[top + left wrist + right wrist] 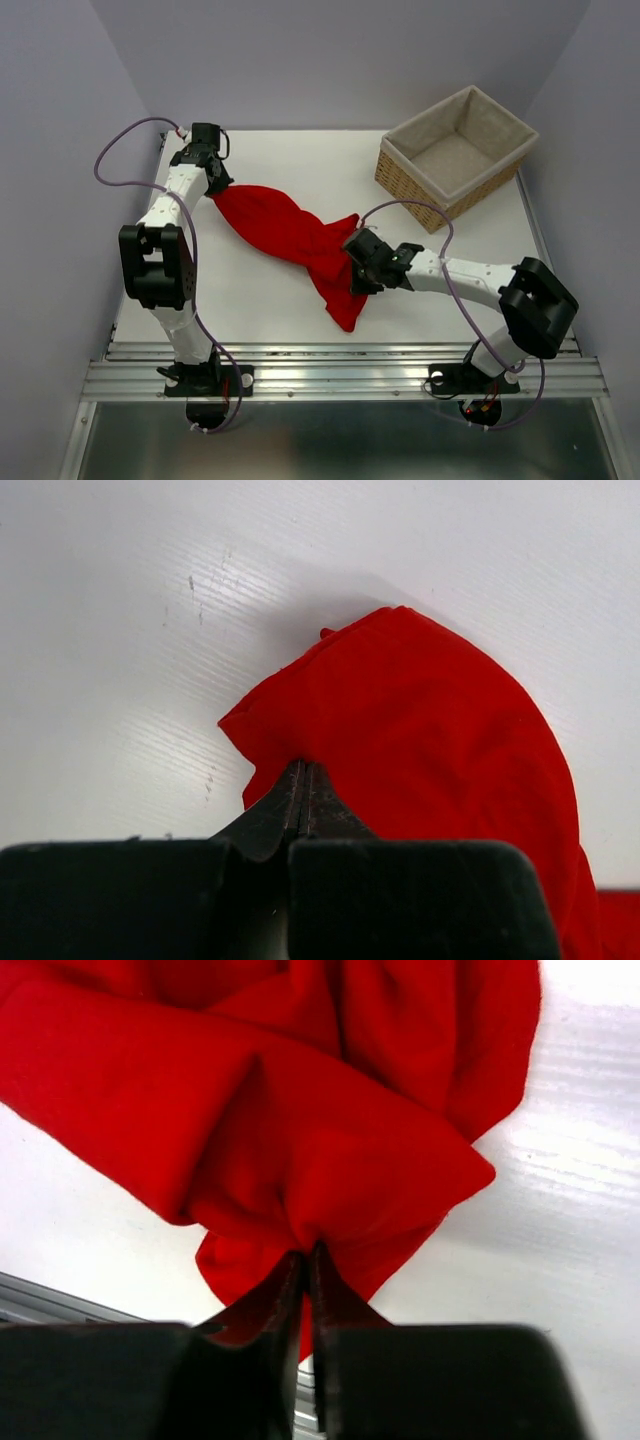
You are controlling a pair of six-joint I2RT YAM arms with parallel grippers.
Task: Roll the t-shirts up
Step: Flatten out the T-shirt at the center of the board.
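Red t-shirt [275, 228] is lying bunched on the table [250, 300], its long axis running diagonally between both grippers, with left gripper [303, 772] pinching the far end and right gripper [306, 1256] clamping a fold just short of the near end.

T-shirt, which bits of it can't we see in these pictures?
- Top view: the left hand and the right hand cover the parts of the t-shirt that they pinch.
- Left wrist view: the shirt runs off the right edge, and the hand's black body hides its near part.
- Right wrist view: it runs off the top edge.
- All views: the sleeves and collar are lost in the bunched folds.
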